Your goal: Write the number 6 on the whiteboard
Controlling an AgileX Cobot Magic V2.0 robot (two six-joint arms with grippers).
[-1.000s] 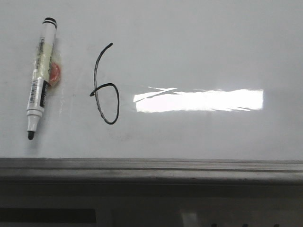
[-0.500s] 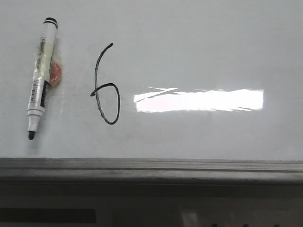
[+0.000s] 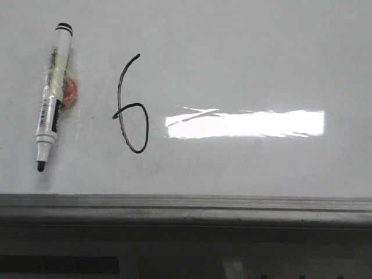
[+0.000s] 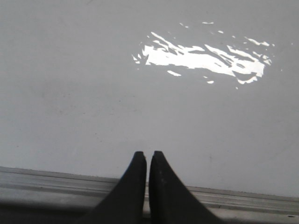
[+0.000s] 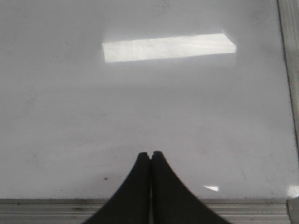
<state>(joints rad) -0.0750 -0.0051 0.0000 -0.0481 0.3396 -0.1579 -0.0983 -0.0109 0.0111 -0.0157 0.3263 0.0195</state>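
One finished figure, the number 6, stands in the left-centre of the front view on the whiteboard: a thin black stroke with its long axis running from the upper part of the frame downward, leaning slightly, and a loop closing loosely at its lower half. Just to its left, apart from the line, lies the marker pen, its long axis nearly parallel to the stem, black tip toward the lower left of the frame and uncapped; a small reddish patch shows beside its barrel, too blurred to name. To the right of the digit sits a bright rectangular light reflection, close to the loop but not a real obstacle. Neither arm shows in the front view. The left gripper hangs over bare board near the grey frame edge, its fingers pressed nearly together with only a sliver between them and nothing held; the right gripper likewise has its fingers closed against each other, empty, above plain board with the frame rail along the lower and right borders of its view. Neither wrist view shows the digit or the pen, so I cannot tell which arm is nearer. Judging by the drawn figure and the pen lying free, the writing looks complete, with nothing in the way of pulling back.
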